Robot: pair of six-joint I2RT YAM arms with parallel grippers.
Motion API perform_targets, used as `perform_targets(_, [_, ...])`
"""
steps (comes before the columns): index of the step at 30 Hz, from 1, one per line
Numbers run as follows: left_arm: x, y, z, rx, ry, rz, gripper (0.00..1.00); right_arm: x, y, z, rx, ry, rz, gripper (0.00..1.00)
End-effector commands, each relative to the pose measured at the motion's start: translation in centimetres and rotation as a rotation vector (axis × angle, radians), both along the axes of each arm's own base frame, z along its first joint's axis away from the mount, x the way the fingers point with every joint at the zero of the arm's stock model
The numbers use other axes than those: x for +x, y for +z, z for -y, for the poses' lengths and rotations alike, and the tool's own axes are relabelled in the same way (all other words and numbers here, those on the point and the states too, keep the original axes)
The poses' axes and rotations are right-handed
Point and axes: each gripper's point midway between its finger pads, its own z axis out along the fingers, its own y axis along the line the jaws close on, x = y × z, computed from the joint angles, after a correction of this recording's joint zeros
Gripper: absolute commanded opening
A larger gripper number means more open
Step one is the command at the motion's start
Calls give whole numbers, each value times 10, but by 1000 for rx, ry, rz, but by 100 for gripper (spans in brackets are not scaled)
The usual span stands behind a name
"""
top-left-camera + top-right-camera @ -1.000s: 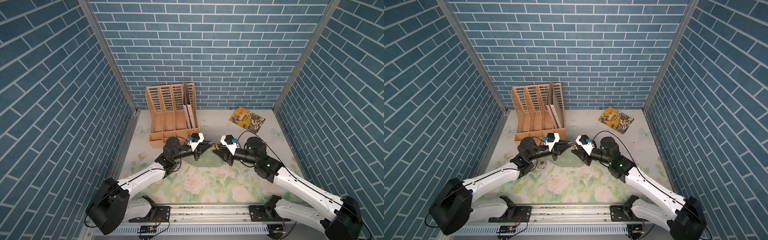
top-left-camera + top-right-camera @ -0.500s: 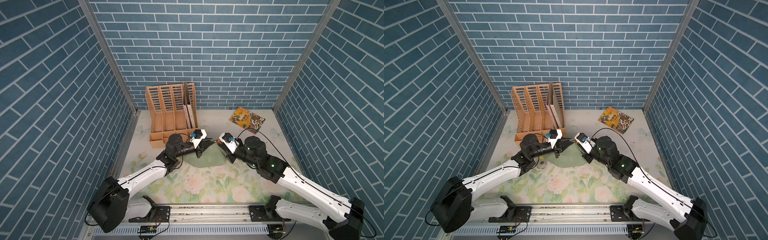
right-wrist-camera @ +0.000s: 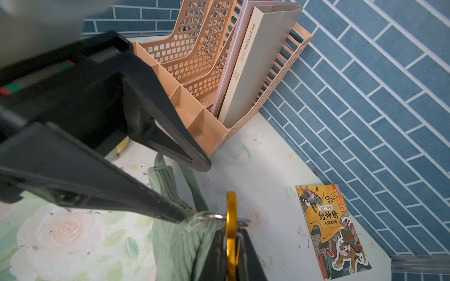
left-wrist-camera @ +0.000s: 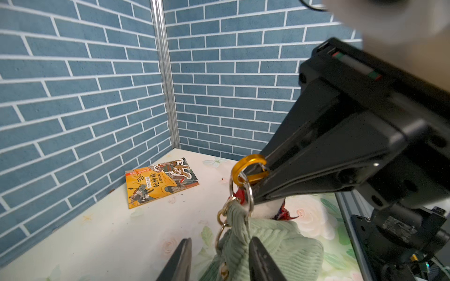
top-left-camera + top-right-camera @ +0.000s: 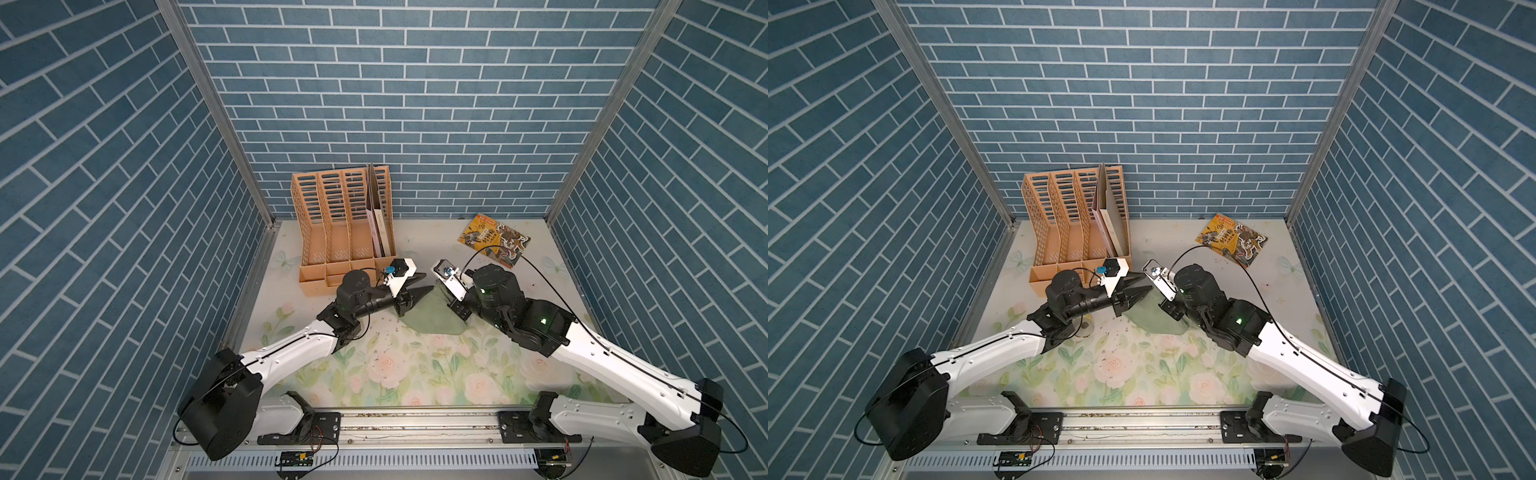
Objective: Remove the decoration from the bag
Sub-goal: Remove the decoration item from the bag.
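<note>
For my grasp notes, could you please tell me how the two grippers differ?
The right gripper is shut; the left gripper is open. The right grips the gold ring; the left only straddles the bag's corner. Both meet at that corner.

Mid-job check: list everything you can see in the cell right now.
bag: one, sage green, mid-table between the grippers
carabiner: one, gold, at the bag's corner
split ring: one, silver, on the carabiner
decoration: one, white and red, behind that ring, mostly hidden
file rack: one, orange, back left
folders: two, pink and beige, rack's rightmost compartment
picture book: one, orange, back right
tablecloth: one, floral, under everything
left gripper: open, astride bag's corner
right gripper: shut on carabiner
</note>
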Motion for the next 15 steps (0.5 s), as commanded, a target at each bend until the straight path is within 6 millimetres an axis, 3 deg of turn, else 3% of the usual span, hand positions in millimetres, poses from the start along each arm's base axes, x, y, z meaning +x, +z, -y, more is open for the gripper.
perform_targets(1, [-6, 0, 5, -27, -51, -7, 51, 0, 9, 0, -48, 21, 24, 3])
perform_targets(5, [-10, -1, 8, -37, -82, -12, 55, -1, 13, -3, -68, 42, 27, 3])
perform_targets(15, [-3, 2, 18, -48, -107, -7, 48, -6, 15, -13, -71, 94, -9, 3])
